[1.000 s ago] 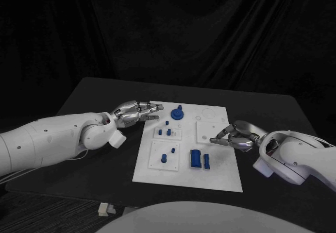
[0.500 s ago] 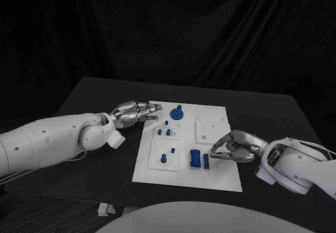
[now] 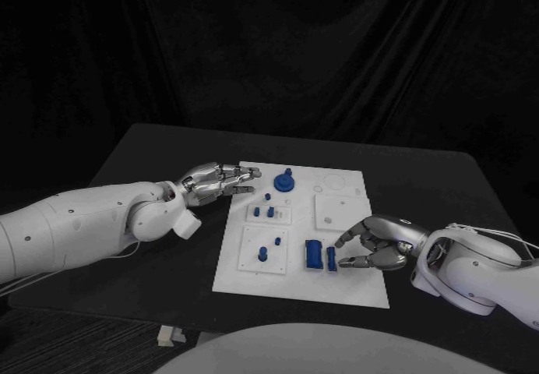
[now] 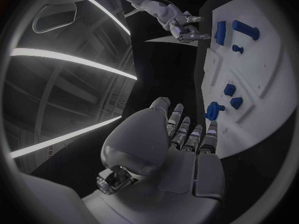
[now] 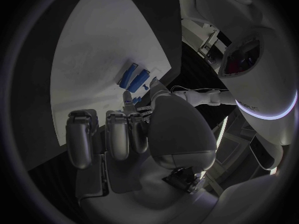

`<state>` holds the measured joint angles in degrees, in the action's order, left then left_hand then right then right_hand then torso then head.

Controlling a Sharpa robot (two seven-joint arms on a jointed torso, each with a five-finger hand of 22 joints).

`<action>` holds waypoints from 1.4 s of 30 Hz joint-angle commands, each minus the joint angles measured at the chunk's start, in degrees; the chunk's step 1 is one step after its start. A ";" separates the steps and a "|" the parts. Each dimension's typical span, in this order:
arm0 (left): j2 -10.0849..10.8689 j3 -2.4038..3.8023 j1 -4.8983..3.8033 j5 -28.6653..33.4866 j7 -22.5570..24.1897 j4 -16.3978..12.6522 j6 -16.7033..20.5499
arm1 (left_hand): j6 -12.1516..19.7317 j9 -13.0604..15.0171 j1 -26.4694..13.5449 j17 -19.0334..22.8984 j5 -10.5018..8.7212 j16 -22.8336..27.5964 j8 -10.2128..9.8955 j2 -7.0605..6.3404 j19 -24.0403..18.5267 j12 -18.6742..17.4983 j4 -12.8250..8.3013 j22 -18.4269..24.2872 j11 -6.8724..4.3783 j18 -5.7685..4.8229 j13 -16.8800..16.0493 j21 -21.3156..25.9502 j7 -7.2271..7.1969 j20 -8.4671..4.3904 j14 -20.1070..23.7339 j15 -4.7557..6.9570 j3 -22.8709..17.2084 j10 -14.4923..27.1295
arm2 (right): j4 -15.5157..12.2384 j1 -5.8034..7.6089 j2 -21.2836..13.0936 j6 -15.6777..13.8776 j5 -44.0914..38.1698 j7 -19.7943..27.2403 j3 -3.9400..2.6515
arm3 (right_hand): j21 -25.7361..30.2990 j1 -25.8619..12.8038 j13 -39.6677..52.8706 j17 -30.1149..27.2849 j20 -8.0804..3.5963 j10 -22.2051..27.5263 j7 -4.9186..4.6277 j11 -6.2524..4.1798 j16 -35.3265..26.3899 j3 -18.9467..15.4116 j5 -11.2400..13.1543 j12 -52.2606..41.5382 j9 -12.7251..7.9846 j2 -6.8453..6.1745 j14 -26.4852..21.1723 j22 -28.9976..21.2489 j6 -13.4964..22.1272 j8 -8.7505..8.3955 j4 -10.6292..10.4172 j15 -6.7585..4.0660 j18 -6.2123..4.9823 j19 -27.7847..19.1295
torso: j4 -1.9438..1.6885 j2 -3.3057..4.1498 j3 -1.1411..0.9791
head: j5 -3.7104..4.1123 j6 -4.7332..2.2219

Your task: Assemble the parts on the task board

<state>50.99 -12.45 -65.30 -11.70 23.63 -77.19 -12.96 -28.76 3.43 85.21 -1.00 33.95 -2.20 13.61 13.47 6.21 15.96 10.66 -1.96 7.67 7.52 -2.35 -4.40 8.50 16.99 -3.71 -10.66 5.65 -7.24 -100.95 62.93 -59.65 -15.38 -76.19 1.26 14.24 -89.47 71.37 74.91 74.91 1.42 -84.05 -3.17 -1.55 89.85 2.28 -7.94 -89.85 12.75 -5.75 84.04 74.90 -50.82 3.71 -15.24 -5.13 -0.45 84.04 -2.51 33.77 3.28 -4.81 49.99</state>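
Note:
The white task board point(image 3: 350, 276) lies mid-table. A round blue part with a stem point(image 3: 284, 183) stands near its far left corner. My left hand point(image 3: 213, 183) hovers just left of it, fingers straight and side by side, holding nothing; the same hand point(image 4: 181, 144) and round part point(image 4: 214, 110) show in the left wrist view. Two blue blocks point(image 3: 315, 255) lie side by side near the front. My right hand point(image 3: 376, 245) is over the board's right side, its spread fingertips close to the narrower block point(image 3: 332, 259), gripping nothing. The blocks point(image 5: 128, 75) sit just left of the right hand point(image 5: 124, 134).
Small blue pegs point(image 3: 264, 212) stand in a raised square plate at the board's left. Another peg point(image 3: 263, 252) stands in the plate nearer me. A bare raised square point(image 3: 337, 209) sits at the right. Black table point(image 3: 146, 257) surrounds the board.
My right hand has moved from the bare square toward me, ending beside the blue blocks with its fingers more spread. The left hand has stayed put.

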 commanded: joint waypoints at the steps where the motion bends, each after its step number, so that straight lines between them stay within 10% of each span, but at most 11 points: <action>1: -0.02 0.05 0.11 0.13 0.88 -0.10 -0.38 | 0.32 -0.05 0.59 -0.06 0.38 -0.36 -0.19 -0.06 0.40 -0.15 -0.20 -0.07 0.36 -0.06 -0.06 -0.28 0.27 -0.11 0.05 -0.31 -0.37 -0.12 | 0.00 -0.22 0.06 -0.09 -3.46 -1.21 0.00 | -0.11 0.68 15.09 14.65 -0.52 -5.95 0.02 -0.44 0.01 -0.06 0.25 -0.15 -0.20 0.09 5.87 14.93 0.56 -0.22 -0.28 -0.52 0.32 5.70 | 0.01 -0.03 0.02 | -0.12 0.01; 42: -0.04 0.05 0.57 0.13 0.89 0.17 -0.60 | 0.32 -0.04 0.66 -0.05 0.49 -0.35 -0.22 -0.09 0.40 -0.25 -0.37 -0.06 0.35 -0.14 -0.04 -0.27 0.30 -0.11 0.06 -0.35 -0.53 -0.06 | 1.07 -1.69 1.77 1.75 -4.30 -4.86 -0.01 | 0.37 0.82 15.09 13.90 -0.61 -5.95 -0.13 -0.42 -0.23 -0.39 0.66 -0.15 -2.27 0.42 5.71 14.73 1.40 0.47 -1.03 -0.54 0.17 5.41 | -0.07 -0.08 0.03 | 0.04 0.01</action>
<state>50.98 -12.44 -64.84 -11.70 23.65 -76.95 -13.00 -28.55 3.43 85.21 -0.98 34.23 -2.20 13.61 13.47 6.21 15.96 10.27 -1.96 7.67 7.52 -2.35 -4.40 8.72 16.99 -3.71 -10.66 5.26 -7.24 -99.87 61.72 -57.98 -15.43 -79.97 -1.76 13.98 -89.19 71.79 74.93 74.91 1.02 -84.05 -3.28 -1.96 89.85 1.97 -7.49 -89.85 10.49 -5.57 84.05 74.93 -49.14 3.99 -15.89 -5.53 -0.44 84.05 -2.60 33.69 3.30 -4.74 49.99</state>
